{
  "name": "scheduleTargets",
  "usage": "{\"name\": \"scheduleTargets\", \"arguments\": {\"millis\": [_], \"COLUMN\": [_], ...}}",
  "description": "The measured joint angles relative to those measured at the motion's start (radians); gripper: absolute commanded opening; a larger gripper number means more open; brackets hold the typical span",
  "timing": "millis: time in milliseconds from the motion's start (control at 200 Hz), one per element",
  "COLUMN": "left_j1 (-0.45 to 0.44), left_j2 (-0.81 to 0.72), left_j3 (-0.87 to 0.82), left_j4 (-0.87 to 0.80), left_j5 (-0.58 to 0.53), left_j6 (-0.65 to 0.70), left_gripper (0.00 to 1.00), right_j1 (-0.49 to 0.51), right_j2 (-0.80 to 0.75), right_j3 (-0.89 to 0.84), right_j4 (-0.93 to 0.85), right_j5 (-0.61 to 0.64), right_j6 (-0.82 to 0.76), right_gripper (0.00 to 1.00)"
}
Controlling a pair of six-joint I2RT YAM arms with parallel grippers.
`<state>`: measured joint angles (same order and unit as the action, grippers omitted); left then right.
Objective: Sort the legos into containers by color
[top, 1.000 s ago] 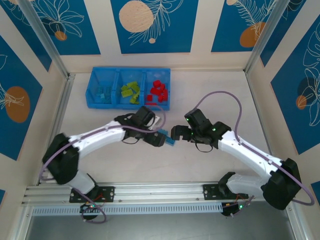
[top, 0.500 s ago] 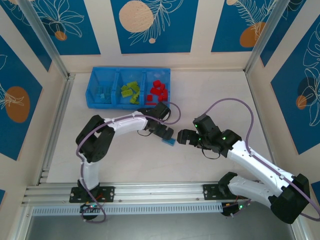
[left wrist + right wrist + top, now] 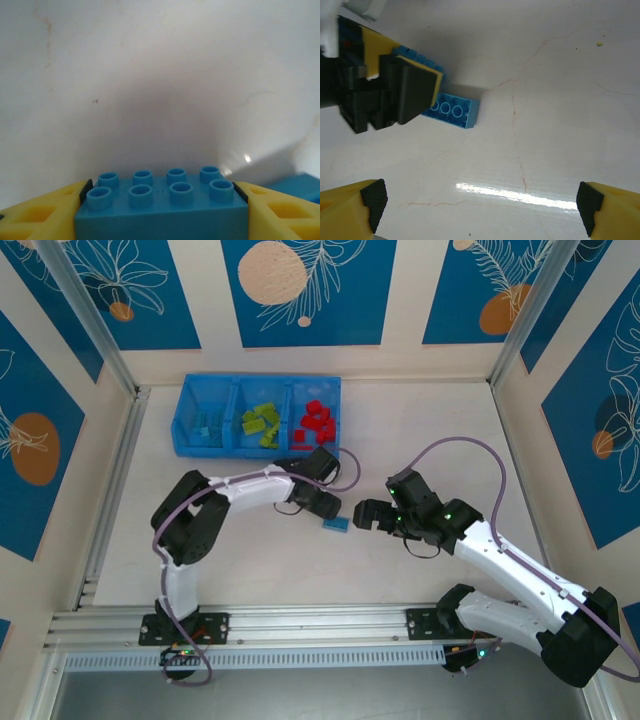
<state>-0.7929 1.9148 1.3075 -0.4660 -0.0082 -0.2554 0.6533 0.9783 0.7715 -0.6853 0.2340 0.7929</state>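
The tray (image 3: 186, 430) sits in the tabletop's far left corner, its left compartment holding light blue legos (image 3: 208, 426), with bare tabletop on the way there. Mid-table, the left gripper (image 3: 328, 506) presses its yellow pads (image 3: 35, 215) on both ends of a light blue brick (image 3: 162, 210). A second blue brick (image 3: 454, 111) lies just beside it. The right gripper (image 3: 365, 515) hovers wide open and empty, close enough to crowd the lift

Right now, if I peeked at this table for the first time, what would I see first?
Probably the blue brick squeezed between the left gripper's yellow fingers, mid-table. Next, the bright blue tray at the back left, holding blue, green and red bricks in separate boxes. The right gripper hangs open nearby.
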Motion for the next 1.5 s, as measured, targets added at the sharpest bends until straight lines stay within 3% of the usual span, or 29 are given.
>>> {"name": "scheduleTargets", "arguments": {"millis": [170, 275, 365, 460, 560, 755, 860, 1000, 1105, 1240, 1340, 1500], "left_j1": [0.113, 0.31, 0.486, 0.644, 0.745, 0.832, 0.843, 0.842, 0.834, 0.782, 0.653, 0.303], "left_j2": [-0.221, -0.342, -0.354, -0.283, -0.14, 0.18, 0.238, 0.198, 0.064, -0.214, -0.42, -0.599], "left_j3": [-0.01, 0.049, 0.138, 0.261, 0.404, 0.684, 0.724, 0.707, 0.59, 0.376, 0.24, 0.078], "left_j4": [-0.033, -0.047, -0.047, -0.059, -0.083, -0.22, -0.279, -0.298, -0.261, -0.181, -0.108, -0.049], "left_j5": [0.018, 0.048, 0.068, 0.09, 0.121, 0.169, 0.19, 0.228, 0.264, 0.29, 0.289, 0.293], "left_j6": [0.012, 0.023, 0.022, 0.014, -0.009, -0.039, -0.043, -0.05, -0.064, -0.091, -0.085, 0.048], "left_gripper": [0.66, 0.66, 0.66, 0.66, 0.68, 0.89, 0.93, 0.93, 0.93, 0.92, 0.9, 0.9], "right_j1": [0.0, 0.0, 0.001, 0.002, 0.005, 0.006, 0.006, 0.006, 0.006, 0.006, 0.005, -0.014], "right_j2": [0.0, 0.0, 0.0, 0.005, 0.011, 0.0, -0.012, -0.009, 0.014, 0.055, 0.073, 0.089], "right_j3": [0.003, 0.007, 0.007, 0.007, 0.007, 0.007, 0.007, 0.007, 0.008, 0.012, 0.015, 0.034], "right_j4": [0.0, 0.005, 0.014, 0.021, 0.019, 0.016, 0.016, 0.023, 0.031, 0.042, 0.059, 0.064], "right_j5": [-0.003, -0.003, -0.007, -0.012, -0.015, -0.014, -0.014, -0.014, -0.018, -0.023, -0.031, -0.033], "right_j6": [0.0, 0.0, 0.0, -0.001, -0.001, -0.001, 0.0, 0.0, -0.001, 0.0, 0.0, -0.011], "right_gripper": [1.0, 1.0, 0.99, 1.0, 1.0, 1.0, 0.99, 0.99, 1.0, 0.99, 1.0, 1.0]}}
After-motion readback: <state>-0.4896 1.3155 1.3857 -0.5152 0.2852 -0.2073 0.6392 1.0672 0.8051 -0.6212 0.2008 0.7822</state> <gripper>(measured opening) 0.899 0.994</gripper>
